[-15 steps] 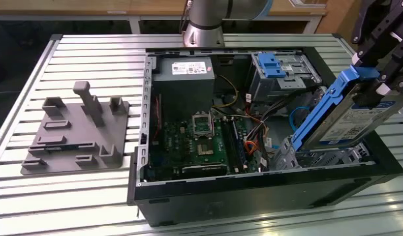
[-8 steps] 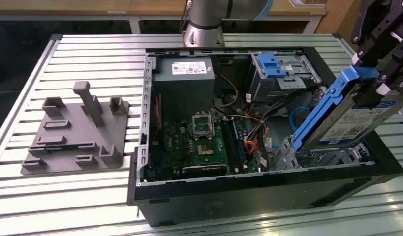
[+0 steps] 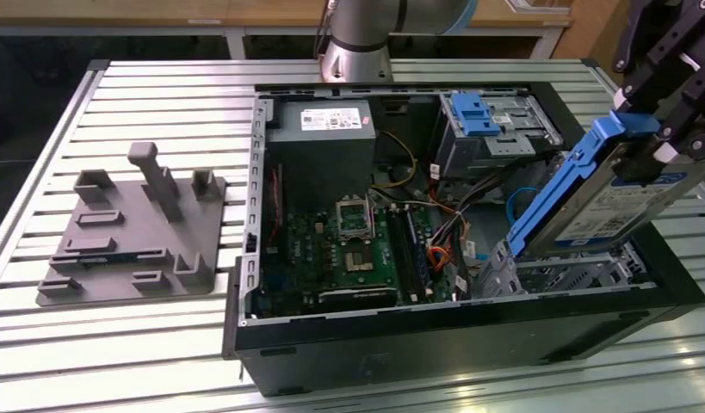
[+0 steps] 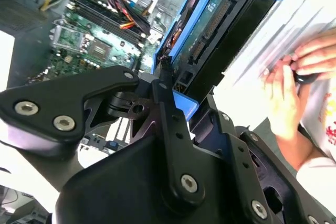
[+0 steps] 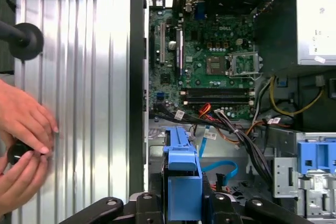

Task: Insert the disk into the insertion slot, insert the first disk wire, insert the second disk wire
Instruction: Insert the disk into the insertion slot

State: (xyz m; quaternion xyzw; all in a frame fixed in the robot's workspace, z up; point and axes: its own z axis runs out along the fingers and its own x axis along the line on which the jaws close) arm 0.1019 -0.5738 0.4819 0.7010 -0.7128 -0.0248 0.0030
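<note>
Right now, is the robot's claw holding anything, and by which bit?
Yes: the gripper holds the blue-framed disk by its upper end, tilted above the insertion slot.

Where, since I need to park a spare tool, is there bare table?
Bare slatted table borders the grey fixture on its near and far sides, at the exterior view's left. Crowded: inside the case, where the gripper holds the disk tilted at the insertion slot.

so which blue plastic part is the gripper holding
The blue frame on the disk, tilted over the insertion slot; the other, a latch, sits on the silver bay.
</note>
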